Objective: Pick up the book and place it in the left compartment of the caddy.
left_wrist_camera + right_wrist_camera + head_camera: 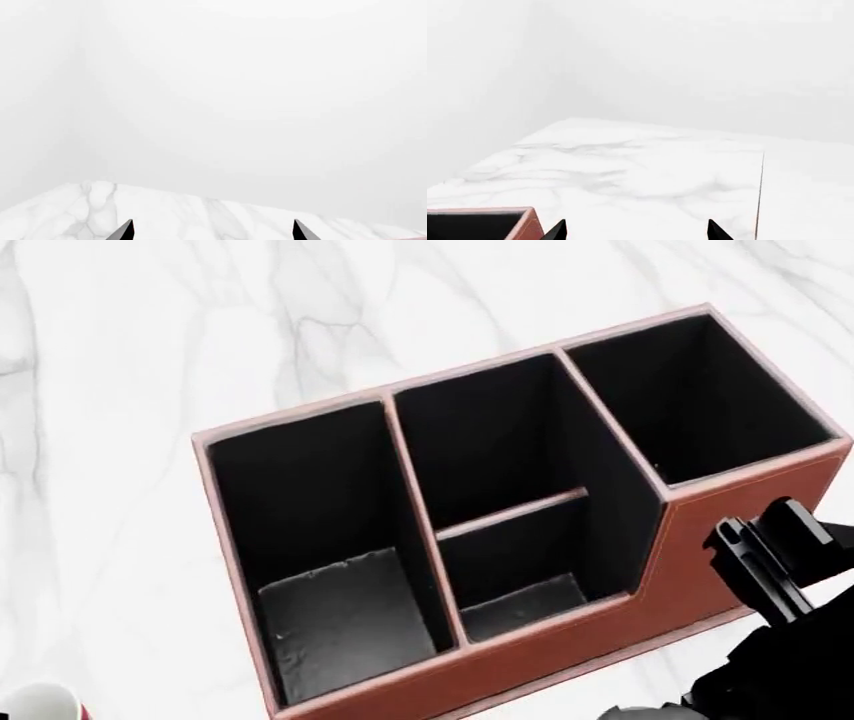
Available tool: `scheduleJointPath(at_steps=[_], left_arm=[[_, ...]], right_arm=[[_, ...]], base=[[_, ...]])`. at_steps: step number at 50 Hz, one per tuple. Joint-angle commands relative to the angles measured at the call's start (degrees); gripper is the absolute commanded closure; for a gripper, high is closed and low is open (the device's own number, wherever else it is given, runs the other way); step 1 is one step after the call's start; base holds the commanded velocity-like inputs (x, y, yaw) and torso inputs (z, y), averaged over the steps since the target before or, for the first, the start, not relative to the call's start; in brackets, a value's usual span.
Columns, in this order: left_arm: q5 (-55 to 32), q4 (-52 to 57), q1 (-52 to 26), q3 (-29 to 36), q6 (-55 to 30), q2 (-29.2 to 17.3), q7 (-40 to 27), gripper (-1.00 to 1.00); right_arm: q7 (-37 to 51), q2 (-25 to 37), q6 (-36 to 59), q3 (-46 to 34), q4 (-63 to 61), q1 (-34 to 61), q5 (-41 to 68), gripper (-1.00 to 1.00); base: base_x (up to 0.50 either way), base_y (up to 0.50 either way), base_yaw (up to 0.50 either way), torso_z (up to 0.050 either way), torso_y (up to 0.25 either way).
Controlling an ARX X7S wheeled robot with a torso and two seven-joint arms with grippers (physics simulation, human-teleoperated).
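Observation:
The caddy [694,540], reddish-brown with black lining and pale pink rims, fills the head view on the white marble table. Its left compartment [350,625] is the long cell at that view's left, and nothing lies in it. The book is out of view in every frame. My left gripper [212,231] is open over bare marble, with only its two dark fingertips showing. My right gripper [637,231] is also open, with nothing between its fingers. A corner of the caddy [494,222] sits just beside one of its fingertips.
My right arm [781,560] hangs black beside the caddy's tall end, at the head view's lower right. A mug rim [40,705], white with red, peeks in at the lower left corner. The table edge [759,195] shows in the right wrist view.

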Motion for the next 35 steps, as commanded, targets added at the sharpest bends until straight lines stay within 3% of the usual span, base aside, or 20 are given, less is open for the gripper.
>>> scheduleJointPath(at_steps=[1, 11, 35], left_arm=[[-0.62, 0.27, 0.03, -0.22, 0.23, -0.44, -0.28, -1.0], [-1.08, 0.51, 0.36, -0.96, 0.95, -0.91, -0.45, -1.0], [-2.63, 0.98, 0.56, -1.82, 1.31, -1.84, -1.56, -1.0]], right_arm=[[12.35, -0.29, -2.14, 1.52, 5.1, 2.48, 8.28, -1.0], [20.61, -0.44, -3.33, 2.53, 6.49, 2.53, 13.5, -1.0], [20.98, -0.7, -6.05, 8.35, 13.13, 4.28, 15.28, -1.0]], base=[[0.0, 0.0, 0.0, 0.0, 0.0], [0.0, 0.0, 0.0, 0.0, 0.0], [0.0, 0.0, 0.0, 0.0, 0.0]])
